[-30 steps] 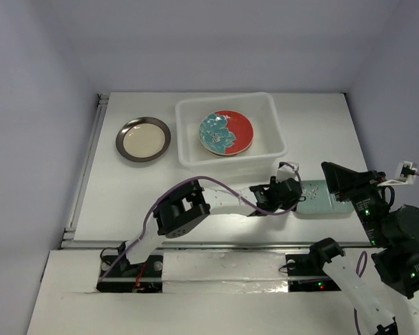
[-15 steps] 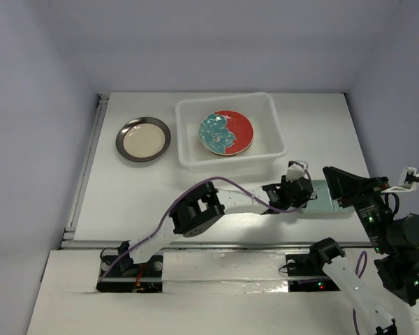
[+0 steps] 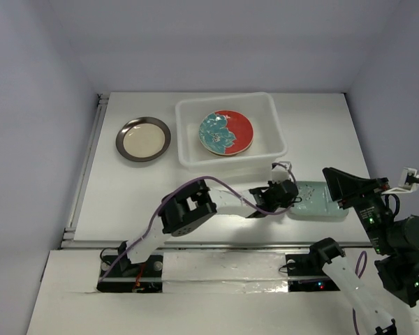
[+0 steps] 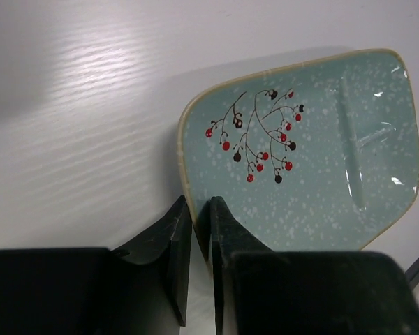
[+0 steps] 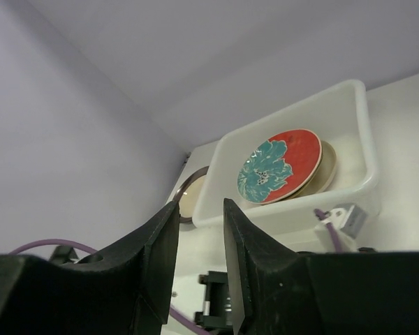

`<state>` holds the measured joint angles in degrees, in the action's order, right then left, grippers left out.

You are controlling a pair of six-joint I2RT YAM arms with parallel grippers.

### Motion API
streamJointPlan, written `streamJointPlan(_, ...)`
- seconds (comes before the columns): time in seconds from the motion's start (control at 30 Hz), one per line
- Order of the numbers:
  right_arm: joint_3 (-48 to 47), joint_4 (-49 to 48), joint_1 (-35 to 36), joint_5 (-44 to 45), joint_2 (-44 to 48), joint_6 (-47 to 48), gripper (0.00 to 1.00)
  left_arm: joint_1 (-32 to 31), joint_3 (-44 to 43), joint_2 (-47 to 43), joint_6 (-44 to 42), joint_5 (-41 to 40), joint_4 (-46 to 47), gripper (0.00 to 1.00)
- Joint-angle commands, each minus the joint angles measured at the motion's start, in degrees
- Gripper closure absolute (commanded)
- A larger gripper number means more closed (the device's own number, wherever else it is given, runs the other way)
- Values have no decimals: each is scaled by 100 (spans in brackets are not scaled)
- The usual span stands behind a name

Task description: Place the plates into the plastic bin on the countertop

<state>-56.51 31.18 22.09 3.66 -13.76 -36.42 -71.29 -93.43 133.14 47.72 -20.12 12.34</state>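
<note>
Now the left gripper point(image 4: 201, 218) pinches only the left rim of the pale green plate point(image 4: 314, 160). It's a thin hold, so lifting toward the plastic bin point(image 3: 227, 96) may tip it loose.

I read the pale green plate point(image 4: 314, 160) as glazed ceramic: glossy, finely speckled, with sharp highlights. The countertop point(image 4: 77, 105) is matt white (a soft sheen only). The plastic bin point(image 3: 227, 162) is smooth and translucent. The dark-rimmed plate point(image 3: 143, 139) has a metallic-looking rim.
</note>
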Motion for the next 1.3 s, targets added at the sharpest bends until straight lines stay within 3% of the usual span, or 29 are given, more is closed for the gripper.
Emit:
streamJointPlan(0.0, -18, -77, -20, -120, 110, 48, 63, 10, 973, -1066, -422, -352, -129, 100)
streamJointPlan(0.13, 17, -33, -20, -120, 128, 74, 63, 10, 2771, -2404, -212, -440, 576, 100)
streamJointPlan(0.33, 385, -208, -20, -164, 128, 22, 63, 62, 4514, -4136, 324, -291, 1376, 100)
streamJointPlan(0.57, 677, -323, -20, -208, 119, -23, 63, 115, 5518, -5621, 659, -309, 1543, 100)
streamJointPlan(0.93, 957, -516, -20, -296, 5, -31, 63, 484, 6038, -6511, 862, 70, 1860, 100)
streamJointPlan(1.0, 1028, -516, -20, -322, -39, 12, 71, 536, 6029, -6625, 826, 61, 1799, 100)
streamJointPlan(1.03, 1106, -499, -20, -496, -65, 21, 82, 537, 6047, -6678, 826, 113, 1798, 100)
streamJointPlan(1.13, 1335, -542, -20, -699, -109, 48, 100, 659, 6065, -6933, 809, 149, 1763, 100)
streamJointPlan(1.27, 1406, -595, -20, -841, -92, 48, 100, 782, 6021, -7354, 730, 219, 1597, 100)
